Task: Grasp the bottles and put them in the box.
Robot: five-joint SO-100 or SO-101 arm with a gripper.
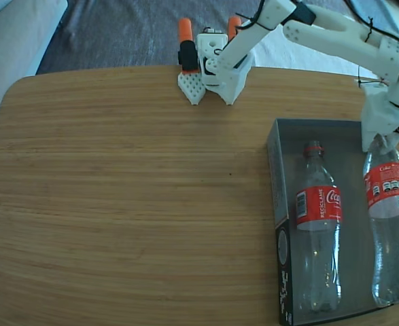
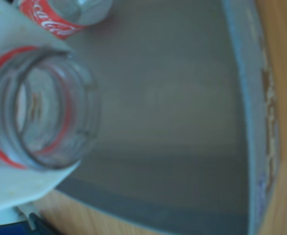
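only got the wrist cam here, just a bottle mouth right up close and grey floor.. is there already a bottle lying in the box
Observer: Yes. In the fixed view one bottle lies flat in the left half of the box, neck towards the far wall.
Operator: and the one i'm holding, where is it over the box
Observer: The held bottle hangs over the right half, neck up at the gripper, base near the box's near edge.
Operator: are the two touching
Observer: No, the fixed view shows a strip of grey box floor between them.
Operator: anything else on the table
Observer: A white and orange arm-like device stands at the far table edge, well clear of the box.
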